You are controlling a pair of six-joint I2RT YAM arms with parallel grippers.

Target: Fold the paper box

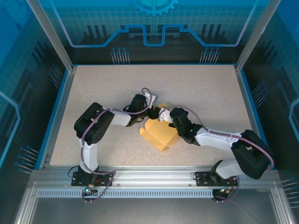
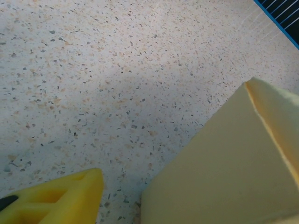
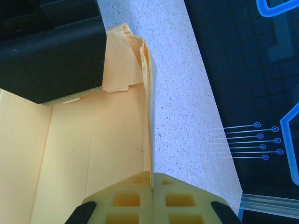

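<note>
Pale yellow card, the paper box (image 1: 161,135) lies partly folded near the middle of the speckled bench (image 1: 103,93) in the top view. It sits just below and between the 2 pincers, with 1 flat panel spreading toward the lower edge of the frame and raised walls on its upper side. The left arm (image 1: 93,128) bends in from the lower left and the right arm (image 1: 247,156) from the lower right. The left pincer (image 1: 153,112) and the right pincer (image 1: 167,117) come close together at the box's upper edge.

In the right wrist view the right pincer (image 3: 152,189) is closed on the box. Its 2 yellow fingers (image 3: 126,200) press together at the bottom centre of the frame with an upright card wall pinched between them. That wall runs up the middle of the frame to a crumpled flap near the top, and the box's open inner face takes up the lower left. A black housing (image 3: 51,46) sits in the upper left, against the card.

In the left wrist view 1 yellow finger (image 2: 65,198) shows in the lower left corner, apart from the box (image 2: 224,172), whose creased corner rises in the lower right. Bare bench lies between them. The other finger is hidden, so the left pincer looks open, though that is not certain.
</note>
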